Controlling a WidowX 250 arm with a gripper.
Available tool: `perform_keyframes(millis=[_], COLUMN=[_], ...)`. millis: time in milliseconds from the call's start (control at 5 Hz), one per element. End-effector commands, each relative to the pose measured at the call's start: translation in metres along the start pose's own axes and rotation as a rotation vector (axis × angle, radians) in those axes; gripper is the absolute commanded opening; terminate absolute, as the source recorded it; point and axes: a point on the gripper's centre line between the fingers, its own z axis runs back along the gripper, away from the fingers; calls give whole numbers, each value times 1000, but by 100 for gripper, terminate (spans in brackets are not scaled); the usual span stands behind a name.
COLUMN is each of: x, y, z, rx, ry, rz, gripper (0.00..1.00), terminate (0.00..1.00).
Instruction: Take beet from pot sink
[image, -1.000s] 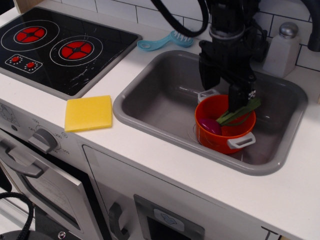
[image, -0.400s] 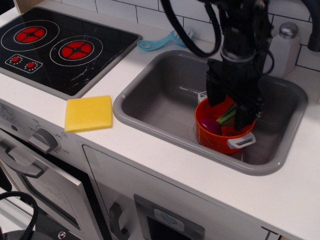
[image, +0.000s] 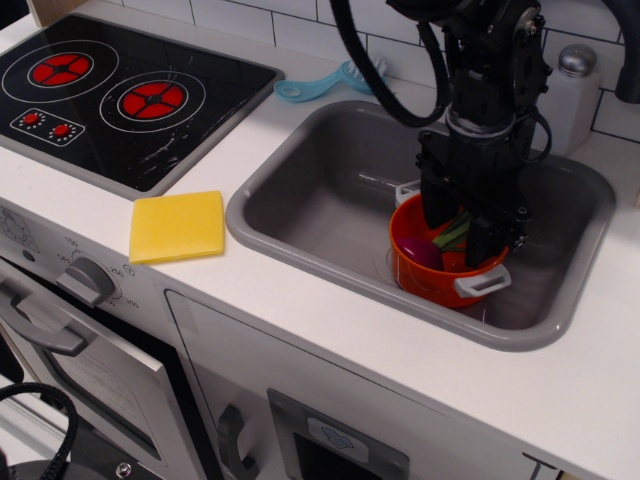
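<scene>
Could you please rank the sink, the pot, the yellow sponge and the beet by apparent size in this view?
1. Sink
2. Pot
3. Sponge
4. Beet, partly hidden by the gripper

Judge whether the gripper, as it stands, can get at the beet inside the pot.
Probably yes. The gripper is lowered into the open orange pot, straddling the beet leaves, with no lid or other object between them. Whether its fingers already touch the beet cannot be told.

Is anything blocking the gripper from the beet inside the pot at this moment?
Nothing visible does. The gripper reaches down through the open top of the pot, its jaws either side of the green leaves, with the beet magenta at the bottom. The jaws have not closed.
</scene>
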Motion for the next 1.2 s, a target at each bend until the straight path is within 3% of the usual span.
perform_keyframes(millis=[0,200,600,800,1000], x=[2,4,3,-3,-19], y=[11,16,38,51,69], z=[23,32,77,103,105], rx=[5,4,-1,-32,-36], ry=[-66,-83,-189,-238,-245], rz=[2,8,86,108,124], gripper=[0,0,0,0,0], terminate=[0,0,0,0,0])
